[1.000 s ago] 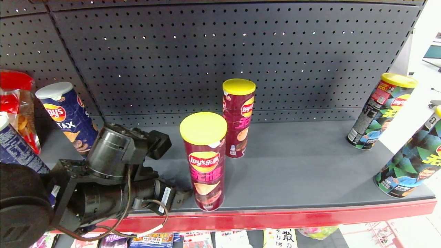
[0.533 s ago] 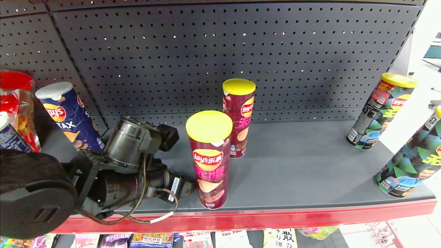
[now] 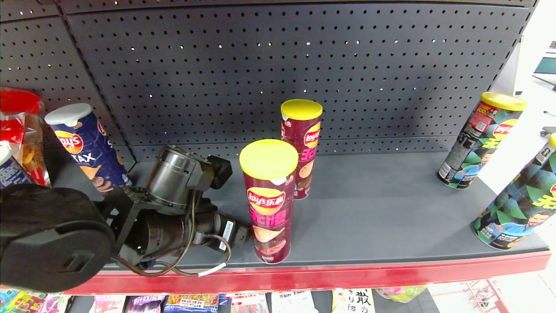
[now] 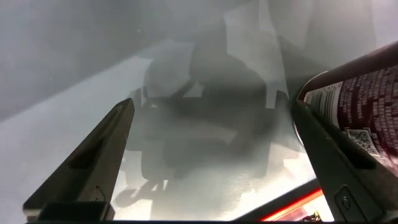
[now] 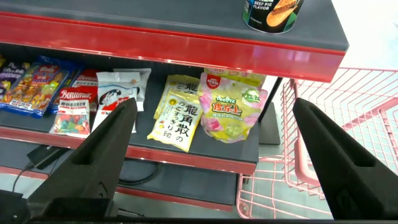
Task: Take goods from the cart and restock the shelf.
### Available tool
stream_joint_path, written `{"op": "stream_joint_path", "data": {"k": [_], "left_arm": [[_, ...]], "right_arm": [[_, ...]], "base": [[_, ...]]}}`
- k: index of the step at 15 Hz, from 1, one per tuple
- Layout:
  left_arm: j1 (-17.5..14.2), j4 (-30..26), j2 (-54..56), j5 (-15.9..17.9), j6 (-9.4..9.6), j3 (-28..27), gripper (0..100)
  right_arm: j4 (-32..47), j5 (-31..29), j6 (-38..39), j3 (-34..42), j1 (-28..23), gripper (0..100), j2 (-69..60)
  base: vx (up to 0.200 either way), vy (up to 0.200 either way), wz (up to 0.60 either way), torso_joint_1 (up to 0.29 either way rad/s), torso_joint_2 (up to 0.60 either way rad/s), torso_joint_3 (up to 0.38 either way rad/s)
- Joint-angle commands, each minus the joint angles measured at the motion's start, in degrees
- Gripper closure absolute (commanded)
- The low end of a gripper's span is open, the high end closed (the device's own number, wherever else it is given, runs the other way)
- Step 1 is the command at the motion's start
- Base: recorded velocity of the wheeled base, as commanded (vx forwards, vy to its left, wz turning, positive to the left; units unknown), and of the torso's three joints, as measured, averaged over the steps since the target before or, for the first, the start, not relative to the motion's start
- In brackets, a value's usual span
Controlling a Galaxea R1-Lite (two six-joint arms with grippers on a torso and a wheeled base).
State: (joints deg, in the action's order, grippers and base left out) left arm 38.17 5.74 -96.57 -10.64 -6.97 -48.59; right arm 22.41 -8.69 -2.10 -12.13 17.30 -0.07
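**Left gripper (image 4: 211,106) spread open beside the near maroon can (image 3: 269,204)**
To the right of the blue can (image 3: 84,145), its fingers stand wide apart with nothing between them. One seems to press low on the near maroon can's left side. That can stands upright on the shelf (image 3: 369,217), close to the red front lip, just before the far maroon can (image 3: 301,148). A low sideways shove could topple it rightward or over the lip. The right gripper (image 5: 214,102), also spread, hangs empty lower down.
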Motion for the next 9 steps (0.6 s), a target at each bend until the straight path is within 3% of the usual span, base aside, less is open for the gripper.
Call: {"op": "stream_joint_path", "data": {"k": [1,7,9], "left_arm": [[0.3,0.0,-0.1,0.1,0.03,-0.1,0],[1.1,-0.5,0.5,0.1,0.03,0.4,0],[1.1,-3.3,2.7,0.4,-0.06,1.0,0]], "right_arm": [[0.0,0.0,0.0,0.0,0.0,0,0.1],[0.0,0.0,0.0,0.0,0.0,0,0.1],[0.0,0.0,0.0,0.0,0.0,0,0.1]], "base": [[0.0,0.0,0.0,0.0,0.0,0.0],[0.0,0.0,0.0,0.0,0.0,0.0],[0.0,0.0,0.0,0.0,0.0,0.0]]}}
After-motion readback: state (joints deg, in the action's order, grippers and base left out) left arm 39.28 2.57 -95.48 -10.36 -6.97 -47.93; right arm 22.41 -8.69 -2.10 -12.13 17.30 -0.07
